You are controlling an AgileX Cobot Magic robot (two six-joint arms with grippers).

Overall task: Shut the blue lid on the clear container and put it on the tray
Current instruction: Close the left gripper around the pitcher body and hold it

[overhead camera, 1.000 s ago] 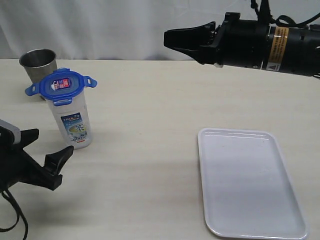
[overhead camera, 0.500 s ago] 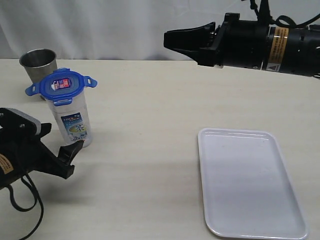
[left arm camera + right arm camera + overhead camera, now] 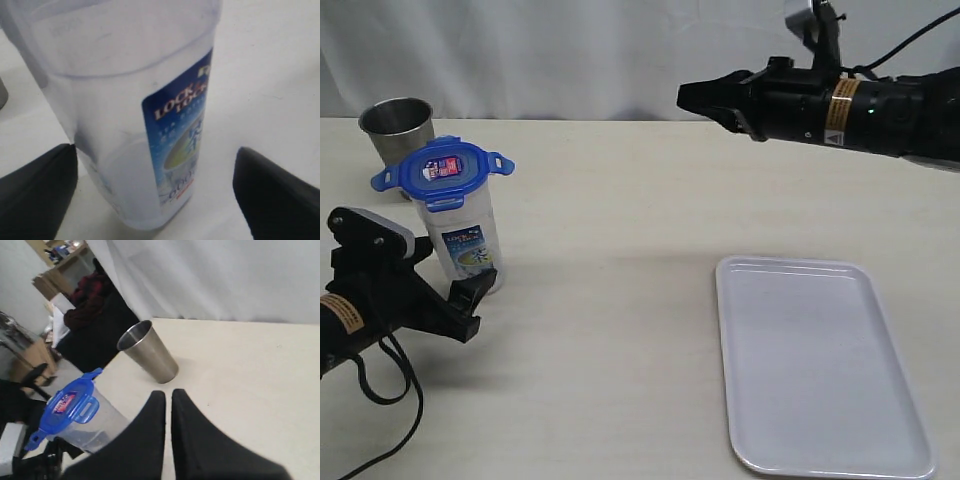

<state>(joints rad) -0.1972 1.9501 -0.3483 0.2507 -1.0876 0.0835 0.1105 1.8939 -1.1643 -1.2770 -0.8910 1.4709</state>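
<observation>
The clear container (image 3: 468,243) stands upright on the table at the left, its printed label (image 3: 182,135) facing my left gripper. The blue lid (image 3: 442,170) rests on top of it with its flaps sticking outward. My left gripper (image 3: 445,278) is open low at the container's base, one finger on each side and neither touching it; in the left wrist view the left gripper (image 3: 155,187) has a gap at both fingers (image 3: 272,197). My right gripper (image 3: 695,97) hovers high at the back right, shut and empty, its fingertips (image 3: 159,396) pressed together. The white tray (image 3: 820,300) lies empty at the front right.
A grey metal cup (image 3: 398,125) stands just behind the container at the table's far left. A white curtain hangs behind the table. The left arm's cable (image 3: 380,390) trails over the table's front left.
My left gripper has slid forward to the container, so its open fingers now flank the base. The right arm has drawn back to the right and slightly farther away.
</observation>
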